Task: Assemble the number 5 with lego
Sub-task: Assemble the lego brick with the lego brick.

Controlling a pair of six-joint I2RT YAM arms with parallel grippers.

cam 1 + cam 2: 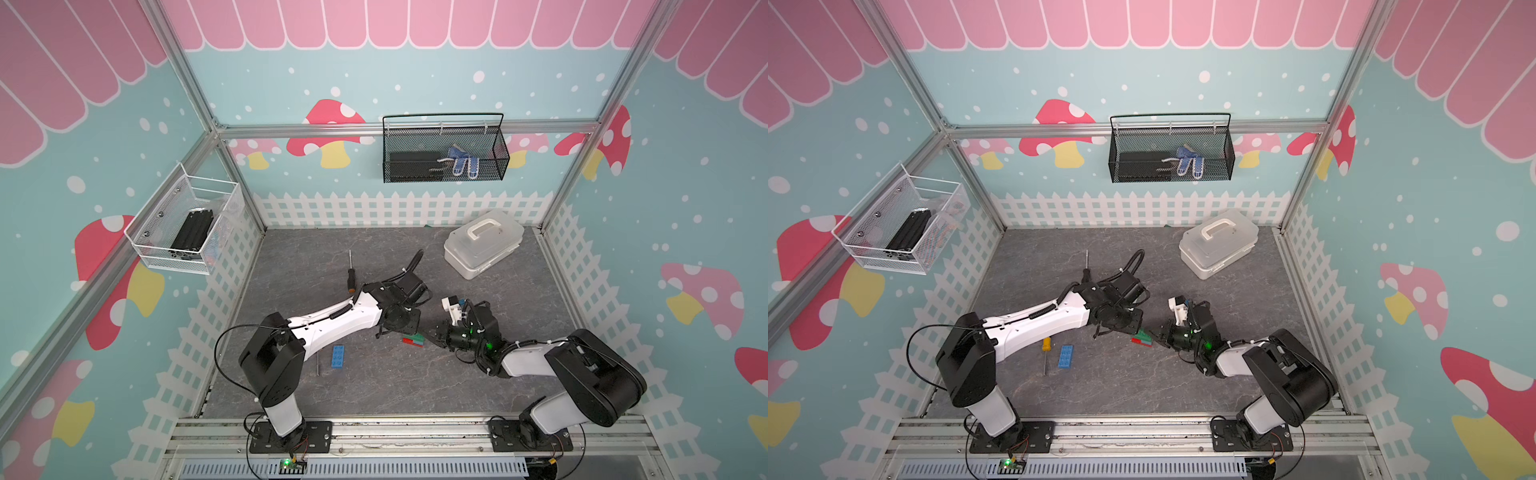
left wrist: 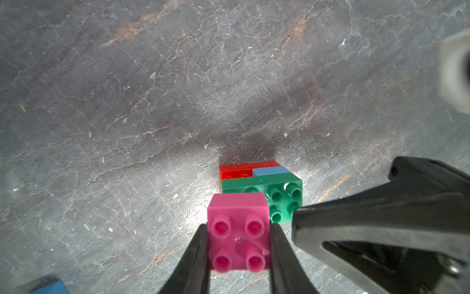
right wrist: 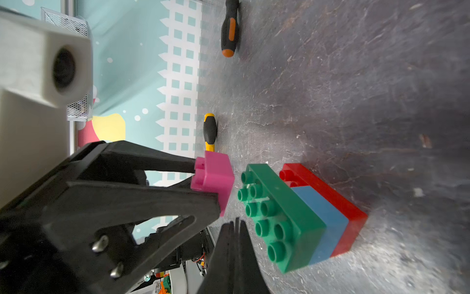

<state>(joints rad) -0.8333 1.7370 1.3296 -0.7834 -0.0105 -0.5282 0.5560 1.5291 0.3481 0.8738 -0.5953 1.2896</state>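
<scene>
Left gripper (image 2: 238, 226) is clamped on the pink brick (image 2: 238, 233), one finger on each flat side wall, with the studs up and the underside free. Pink hangs just above the stack (image 3: 305, 221). The right wrist view shows a sliver of gap. It sits over the end of the green brick (image 3: 287, 224) opposite the short blue (image 3: 323, 213) beneath. Red (image 3: 335, 196) is at the bottom, on the table (image 3: 356, 76). Right gripper (image 3: 235, 225) is fully closed on nothing, its tips just beside green's other end (contact or not, cannot tell). Long blue (image 1: 337, 356) lies loose on the table, well apart from the stack. Handling judgement: the bricks are light, rigid, hard plastic with smooth walls, so they are likely to slip or twist under a weak pinch. The side-wall hold looks right. Seating pink will need a straight push down with the studs lined up. The stack is unanchored and may skid or tip, so bracing it seems wise.
</scene>
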